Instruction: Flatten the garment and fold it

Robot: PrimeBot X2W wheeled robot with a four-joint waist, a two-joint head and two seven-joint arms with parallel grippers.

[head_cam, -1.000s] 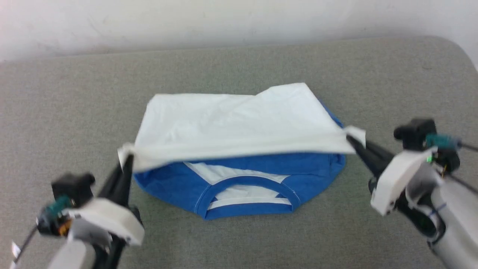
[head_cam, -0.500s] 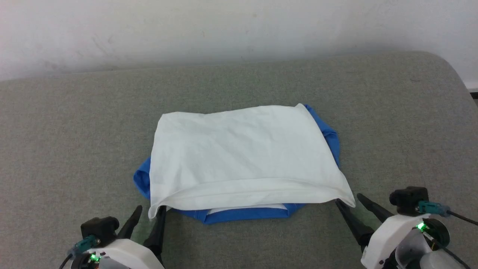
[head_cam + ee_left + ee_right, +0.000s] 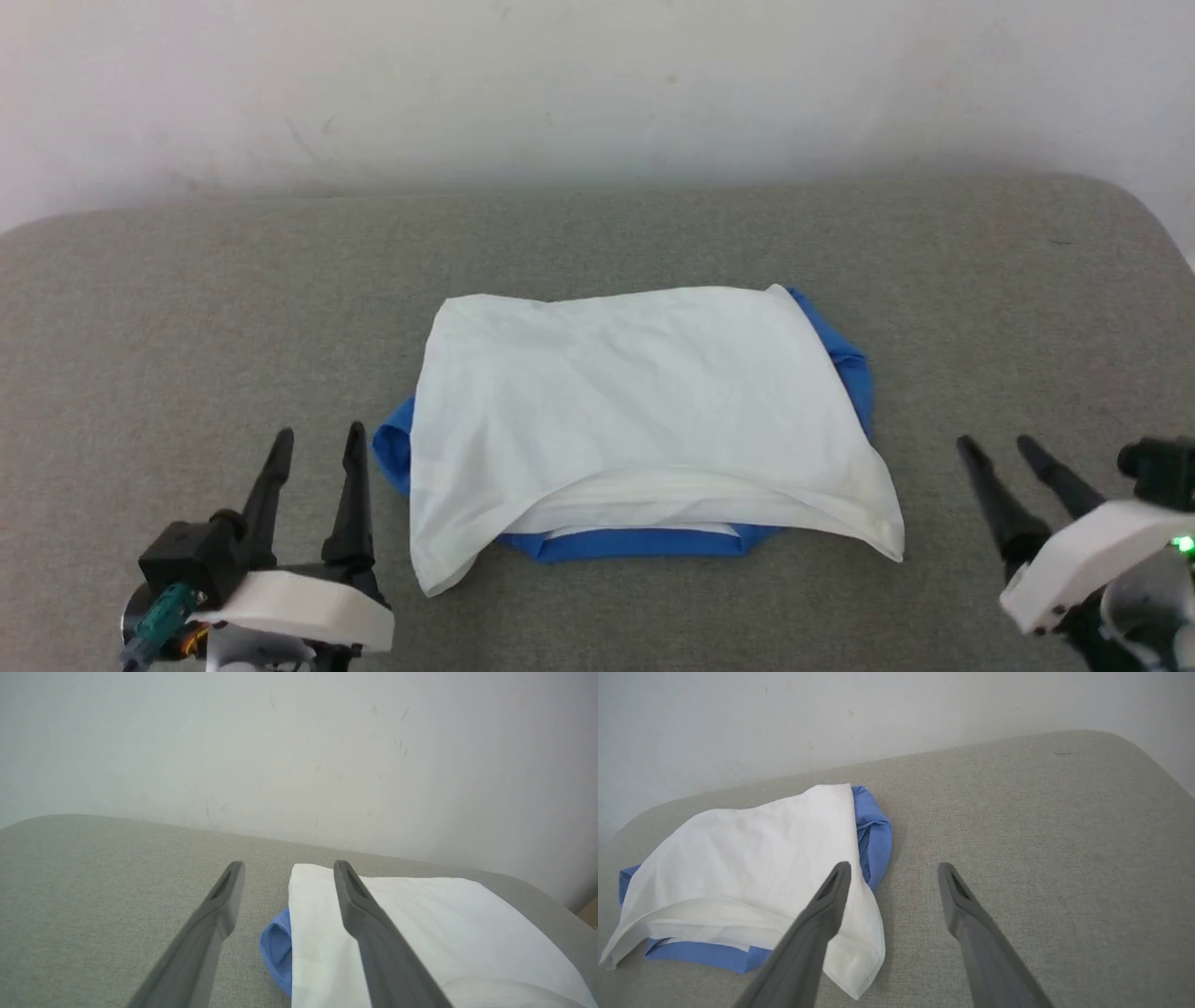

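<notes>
Head view, grey fabric surface (image 3: 187, 308), scuffed white wall (image 3: 597, 84) behind, garment (image 3: 644, 411) centred

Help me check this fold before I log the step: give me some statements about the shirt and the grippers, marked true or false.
1. The left gripper and the right gripper both stand open. True.
2. The left gripper grips the garment by its white hem. False: it holds nothing and stands beside the garment.
3. White fabric lies on top of the garment, with blue showing at its edges. True.
4. The garment hangs over the edge of the grey surface. False: it lies wholly on the surface.
5. The right gripper rests on top of the garment. False: it is off to the garment's side, apart from it.
</notes>
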